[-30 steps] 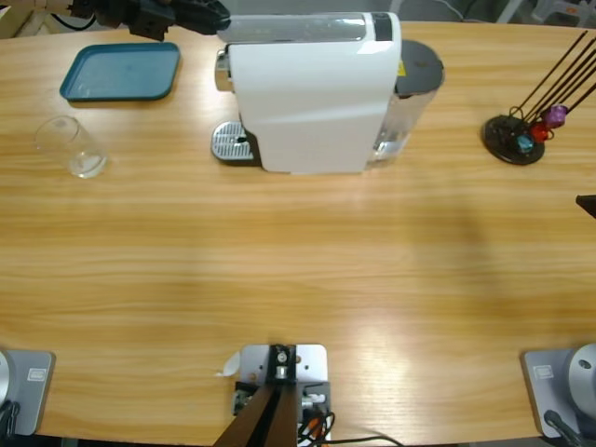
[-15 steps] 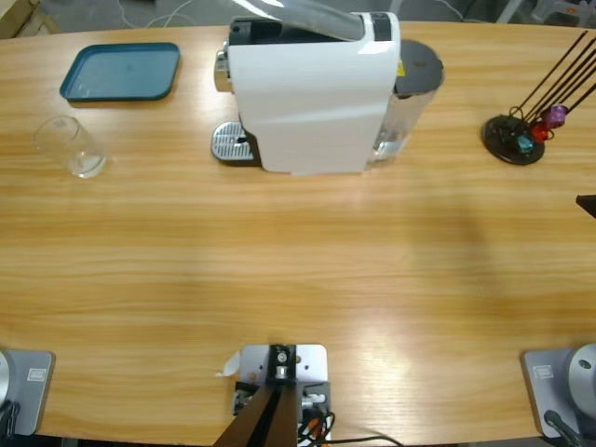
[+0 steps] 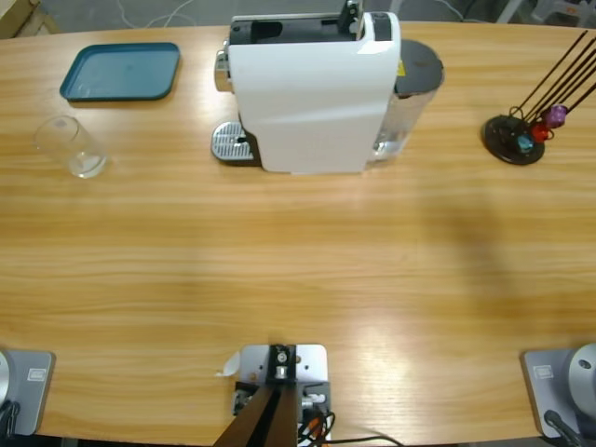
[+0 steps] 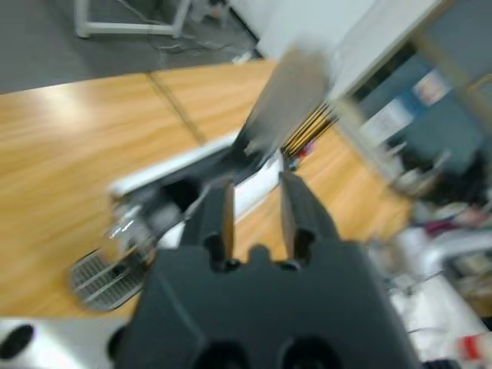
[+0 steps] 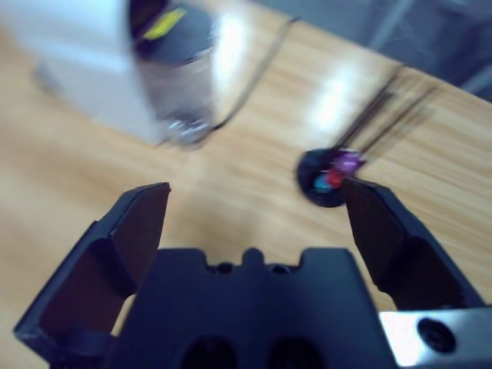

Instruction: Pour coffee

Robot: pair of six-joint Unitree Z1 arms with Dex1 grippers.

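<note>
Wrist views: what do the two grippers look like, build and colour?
Both are matte black. The left gripper has two narrow jaws rising from a rounded black body. The right gripper has broad, flat, angular jaws; a silver-grey plate with a dark hole sits at its lower corner.

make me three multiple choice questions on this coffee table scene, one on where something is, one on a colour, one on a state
1. Where does the clear glass stand?
A. on the drip grate
B. on the bare table, below the tray in the high view
C. beside the capsule stand

2. What colour is the tray?
A. teal blue
B. red
C. white

3. How does the right end effector stand?
A. shut on a capsule
B. shut on the glass
C. jaws wide apart, holding nothing

Answers:
1 B, the glass sits on wood at the table's left end, clear of the coffee machine and its drip grate.
2 A, the tray at the upper left is teal blue.
3 C, the right wrist view shows both jaws spread with only table between them, the capsule stand lying beyond.
</note>
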